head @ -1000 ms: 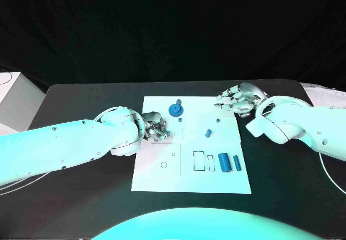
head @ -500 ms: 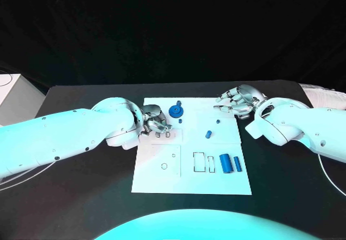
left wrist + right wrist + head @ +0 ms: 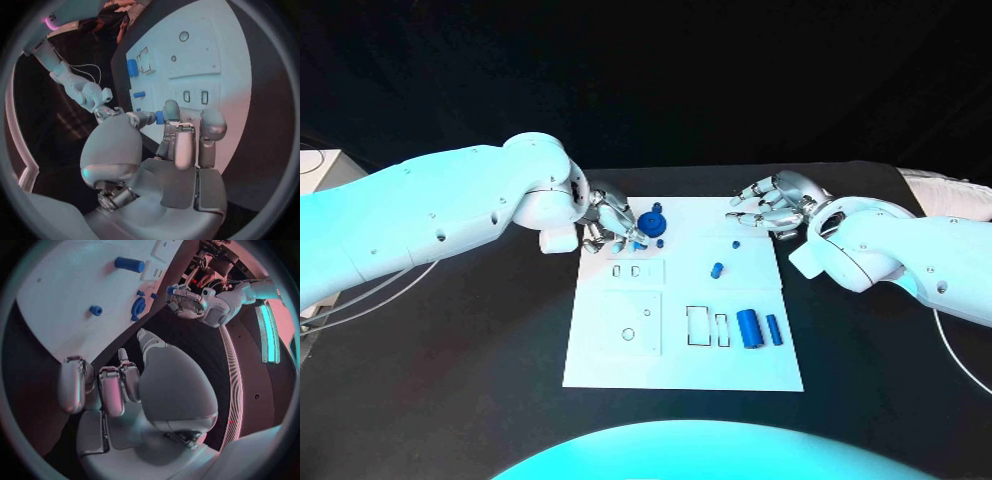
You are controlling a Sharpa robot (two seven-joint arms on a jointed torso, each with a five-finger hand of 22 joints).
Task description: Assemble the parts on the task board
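One small blue part (image 3: pixel 159 117) is pinched in the fingertips of the left hand (image 3: pixel 610 228). The other fingers are a little apart. The part hangs over the far left side of the white task board (image 3: pixel 682 370), just beside the blue gear (image 3: pixel 653 220).

I think the job now is to set this part into its hole. To do it well, the hand should go slowly, keep the part straight up, and not bump the gear.

On the board I count one gear and two long blue cylinders, side by side (image 3: pixel 749 326) (image 3: pixel 773 328). I also count four small bits (image 3: pixel 661 240) (image 3: pixel 736 242) (image 3: pixel 717 268).

The right hand (image 3: pixel 769 210) holds nothing. Its fingers are spread, and it waits at the board's far right corner.
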